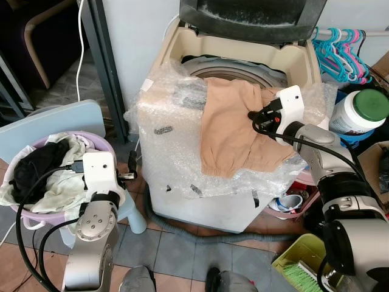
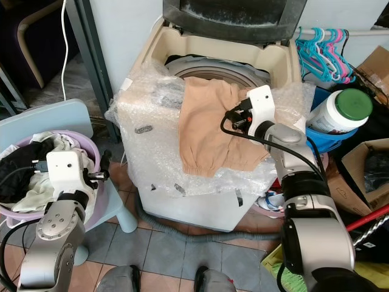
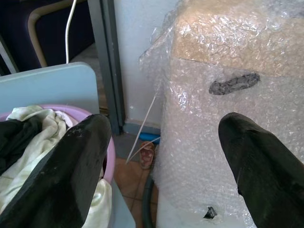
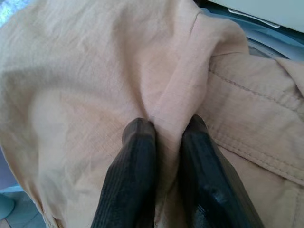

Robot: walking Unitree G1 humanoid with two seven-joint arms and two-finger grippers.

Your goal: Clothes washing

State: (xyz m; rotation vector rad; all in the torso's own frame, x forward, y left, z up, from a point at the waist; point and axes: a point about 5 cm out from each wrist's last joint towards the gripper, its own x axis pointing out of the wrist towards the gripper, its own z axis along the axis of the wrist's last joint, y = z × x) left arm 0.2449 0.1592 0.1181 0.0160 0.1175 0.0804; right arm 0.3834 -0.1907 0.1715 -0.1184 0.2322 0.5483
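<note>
The landmark is the washing machine (image 1: pixel 200 182), wrapped in bubble wrap (image 1: pixel 170 146), its lid standing raised.

Nearest the camera, the left gripper (image 3: pixel 166 161) is hanging in front of the machine's left corner, released, fingers spread wide and holding nothing. Beside that corner, one pink basket (image 1: pixel 97 143) is sitting with laundry (image 1: pixel 45 170) heaped in it: one dark piece and at least one pale piece are distinguishable.

Further in, one tan garment (image 1: pixel 234 128) is lying draped over the machine's front rim, its long axis running from the drum opening down the front face. Most of it is hanging outside. The right gripper (image 4: pixel 164 142) is pressing on the garment's middle, fingers clenched on a raised fold of the cloth.

The deciding relation: the drum (image 1: pixel 243 70) lies behind the gripped fold, away from the robot. The right arm is the nearer one; the move probably calls for lifting rearward over the rim.

To the machine's right, one white jar (image 1: pixel 358 112) with a green lid is standing, and a bunch of hangers (image 1: pixel 337 48) is hanging behind it.
</note>
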